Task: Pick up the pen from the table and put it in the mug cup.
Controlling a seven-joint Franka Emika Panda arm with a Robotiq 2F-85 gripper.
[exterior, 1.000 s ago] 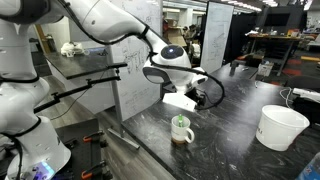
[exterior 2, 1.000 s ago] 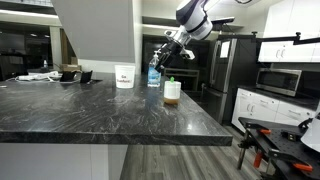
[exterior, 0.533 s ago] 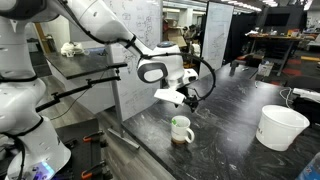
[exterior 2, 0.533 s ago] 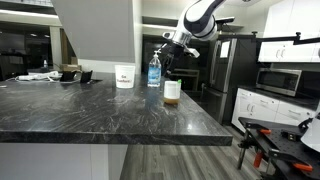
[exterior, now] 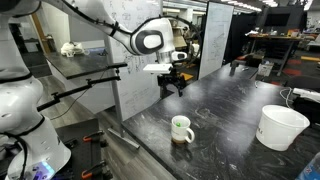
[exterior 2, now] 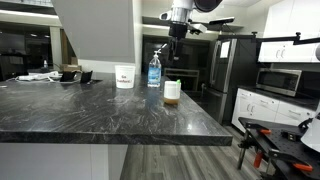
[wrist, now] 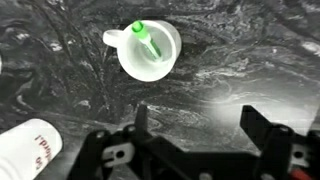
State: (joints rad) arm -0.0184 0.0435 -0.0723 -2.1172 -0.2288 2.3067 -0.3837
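The green pen [wrist: 146, 41] stands inside the small white mug [wrist: 150, 50], its green tip sticking up above the rim. The mug also shows in both exterior views [exterior: 181, 130] [exterior 2: 172, 92], near the edge of the dark glossy table [exterior: 230, 110]. The pen's green tip shows at the mug's top [exterior: 178, 120]. My gripper [wrist: 195, 118] [exterior: 173, 84] [exterior 2: 178, 27] is open and empty. It hangs well above the table, up and away from the mug.
A large white tapered bucket [exterior: 281, 126] stands on the table, also seen in an exterior view [exterior 2: 124, 76]. A clear bottle with a blue label [exterior 2: 154, 71] stands near the mug. A white cylinder with red print [wrist: 25, 156] lies at the wrist view's lower left. A whiteboard panel [exterior: 135, 60] stands beside the table.
My gripper has risen and drawn back from just above the mug. The pen stays in the mug.
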